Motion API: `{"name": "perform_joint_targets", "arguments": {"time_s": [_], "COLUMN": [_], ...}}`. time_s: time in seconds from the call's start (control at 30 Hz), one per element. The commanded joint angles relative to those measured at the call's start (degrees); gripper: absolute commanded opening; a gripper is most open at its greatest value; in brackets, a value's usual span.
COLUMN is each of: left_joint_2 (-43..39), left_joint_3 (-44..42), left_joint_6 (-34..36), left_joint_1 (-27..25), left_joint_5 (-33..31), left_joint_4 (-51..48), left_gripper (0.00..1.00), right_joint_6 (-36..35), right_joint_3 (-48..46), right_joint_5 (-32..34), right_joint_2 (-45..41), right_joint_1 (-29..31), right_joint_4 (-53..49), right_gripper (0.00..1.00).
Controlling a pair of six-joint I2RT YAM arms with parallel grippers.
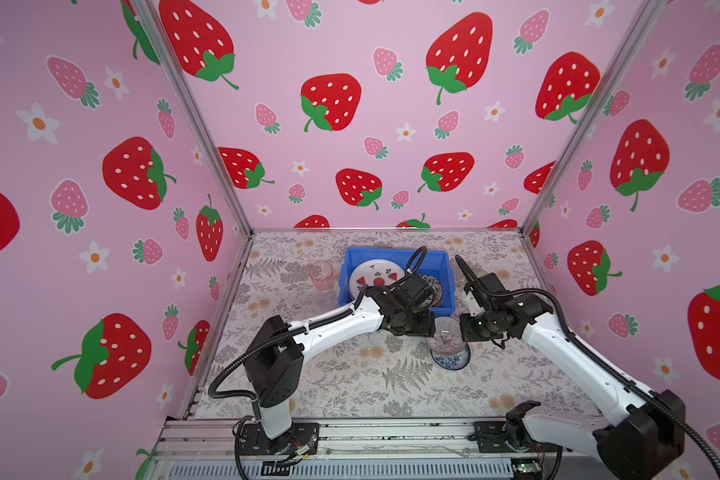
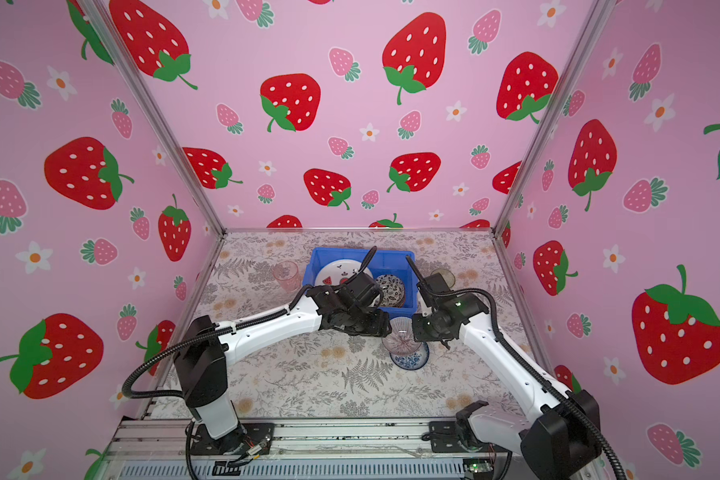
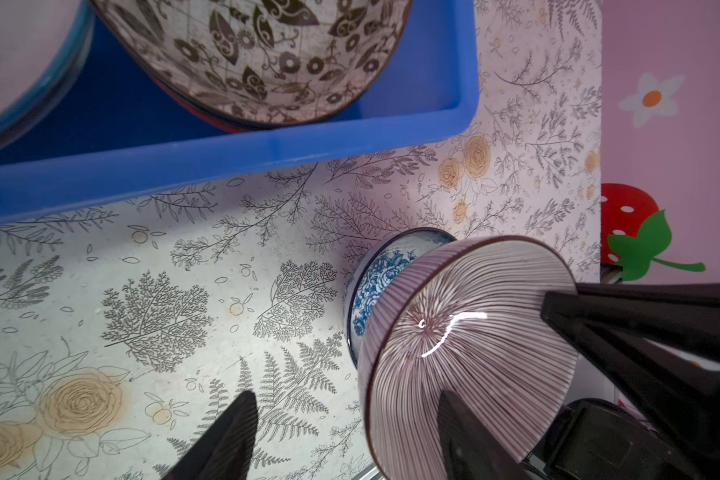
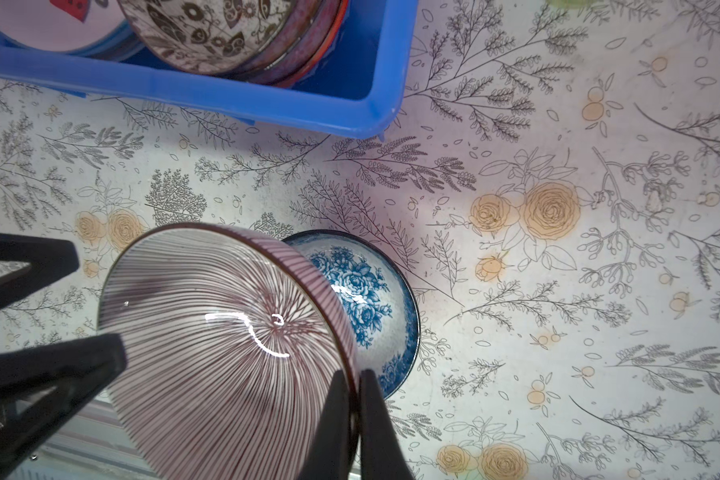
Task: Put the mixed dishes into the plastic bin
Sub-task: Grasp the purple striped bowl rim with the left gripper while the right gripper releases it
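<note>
Your right gripper (image 4: 352, 374) clamps the striped bowl (image 4: 225, 332) over the floral table (image 4: 558, 291); left gripper (image 3: 346, 395) gapes; 3 strawberry-print walls (image 1: 391, 124) surround it.

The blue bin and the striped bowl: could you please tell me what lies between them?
Nothing: the right wrist view shows only bare floral tablecloth between the bin and the striped bowl.

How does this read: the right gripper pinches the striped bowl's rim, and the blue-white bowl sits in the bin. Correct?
Not quite. The blue-white bowl sits on the table, outside the bin, as the right wrist view shows. The right gripper does pinch the striped bowl by its rim.
</note>
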Motion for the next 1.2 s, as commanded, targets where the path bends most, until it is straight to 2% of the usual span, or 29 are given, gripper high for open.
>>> {"name": "perform_joint_targets", "arguments": {"time_s": [0.0, 0.13, 0.37, 0.5, 0.87, 0.9, 1.03, 1.17], "left_joint_2": [1.06, 2.14, 4.03, 5.17, 7.13, 7.17, 7.17, 6.77], "left_joint_3": [3.18, 3.59, 5.44, 6.59, 8.74, 8.76, 8.76, 8.56], "left_joint_6": [0.37, 0.54, 1.38, 1.87, 2.66, 2.62, 2.67, 2.75], "left_joint_1": [-0.37, -0.43, -0.52, -0.52, -0.84, -0.84, -0.95, -0.95], "left_joint_5": [-0.03, 0.13, 1.2, 1.75, 3.54, 3.62, 3.73, 4.19], "left_joint_4": [-1.54, -1.8, -2.54, -2.82, -3.17, -3.2, -3.3, -3.09], "left_gripper": [0.64, 0.52, 0.24, 0.15, 0.07, 0.0, 0.0, 0.0], "right_joint_6": [0.59, 0.66, 1.36, 1.8, 2.31, 2.26, 2.08, 2.0], "right_joint_3": [2.67, 2.9, 2.22, 1.59, 0.78, 0.83, 0.84, 1.01], "right_joint_5": [-0.53, -0.54, -0.27, 0.02, 0.74, 0.7, 0.96, 1.22], "right_joint_2": [0.3, 0.35, -0.35, -1.2, -2.46, -2.46, -2.44, -2.19], "right_joint_1": [0.57, 0.88, 1.14, 1.15, 1.17, 1.15, 1.15, 1.15], "right_joint_4": [0.53, 0.69, 0.62, 0.55, 0.6, 0.73, 1.1, 1.5], "right_gripper": [0.0, 0.0, 0.0, 0.0, 0.0, 0.0, 0.0, 0.1]}}
